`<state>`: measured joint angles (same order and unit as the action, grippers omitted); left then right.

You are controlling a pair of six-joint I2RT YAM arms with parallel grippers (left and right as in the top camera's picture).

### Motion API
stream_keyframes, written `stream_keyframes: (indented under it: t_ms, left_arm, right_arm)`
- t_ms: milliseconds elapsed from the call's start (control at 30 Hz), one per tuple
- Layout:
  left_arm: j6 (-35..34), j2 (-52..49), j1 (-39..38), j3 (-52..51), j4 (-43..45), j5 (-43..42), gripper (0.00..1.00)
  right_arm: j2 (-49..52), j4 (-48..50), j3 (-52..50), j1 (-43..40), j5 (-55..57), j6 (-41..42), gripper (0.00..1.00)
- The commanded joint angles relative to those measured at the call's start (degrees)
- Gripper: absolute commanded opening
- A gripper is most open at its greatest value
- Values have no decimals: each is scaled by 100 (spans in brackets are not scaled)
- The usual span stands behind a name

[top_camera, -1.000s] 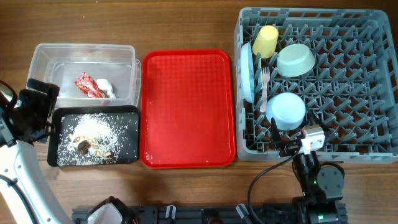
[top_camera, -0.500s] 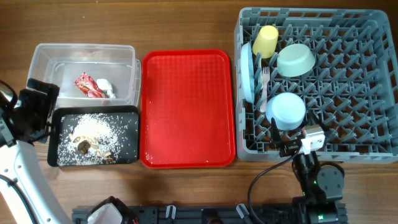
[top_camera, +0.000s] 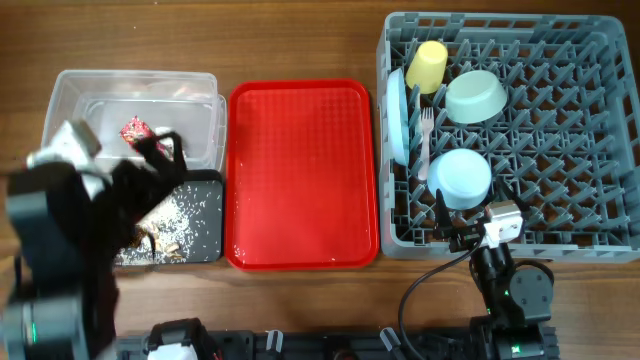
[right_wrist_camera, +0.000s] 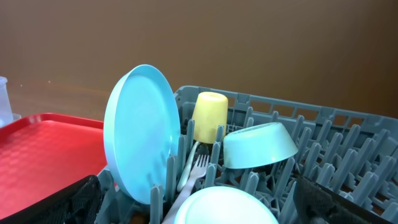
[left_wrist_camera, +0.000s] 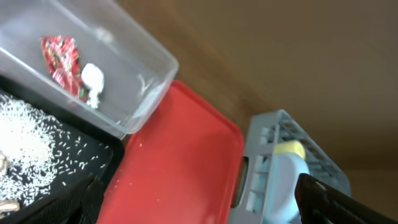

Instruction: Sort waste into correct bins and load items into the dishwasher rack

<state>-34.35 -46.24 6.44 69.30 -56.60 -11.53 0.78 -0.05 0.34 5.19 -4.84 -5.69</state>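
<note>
The crumpled red wrapper (left_wrist_camera: 62, 59) and white tissue (left_wrist_camera: 92, 81) lie in the clear tub (top_camera: 60, 90). Rice and brown scraps (top_camera: 185, 215) lie in the black tray (top_camera: 205, 250). The grey rack (top_camera: 560, 150) holds the blue plate (top_camera: 398, 115) on edge, the yellow cup (top_camera: 430, 65), the green bowl (top_camera: 475, 95), the small blue bowl (top_camera: 462, 178), the fork (top_camera: 425, 135) and the spoon (right_wrist_camera: 186, 173). My left gripper (top_camera: 160, 150) is open and empty, raised over the tub and black tray. My right gripper (top_camera: 476, 222) is open and empty at the rack's front edge, next to the small blue bowl (right_wrist_camera: 224, 208).
The red serving tray (top_camera: 300, 175) lies between the bins and the rack, with a few rice grains on it (left_wrist_camera: 134, 183). The left arm hides most of the black tray from above. Wooden table (top_camera: 300, 40) lies beyond.
My left arm has swung from the table's left edge to the right and upward, now over the black tray and tub. The right arm has not moved.
</note>
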Motion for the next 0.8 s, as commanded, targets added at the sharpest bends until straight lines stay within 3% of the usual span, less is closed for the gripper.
stream_keyframes:
  t_ms: [0,167,233,367,433,567,667,767]
  left_arm:
    - [114,1056,-402,-490,-24,369,100]
    - [114,2363,-479,-1554,98,372,100]
    - [114,2813,-476,-2194,538,372,100]
    - [114,3550,-479,-3456,2251,367,100]
    - [114,3967,-479,-4374,3897,326,100]
    - [116,4448,-479,-5331,5547,330,100]
    - [116,4607,-479,-5845,6306,330,100]
    - [116,4607,-479,-6155,6476,339,100]
  right_arm:
    - [-52,15,-4,26,96,-52,100]
    - [-52,15,-4,26,96,-50,100]
    - [-50,15,-4,26,96,-50,100]
    - [-52,15,-4,26,96,-50,100]
    - [-50,15,-4,26,96,-52,100]
    - [-50,15,-4,26,96,-50,100]
    - [-50,15,-4,26,94,-52,100]
    - [-52,15,-4,26,96,-52,100]
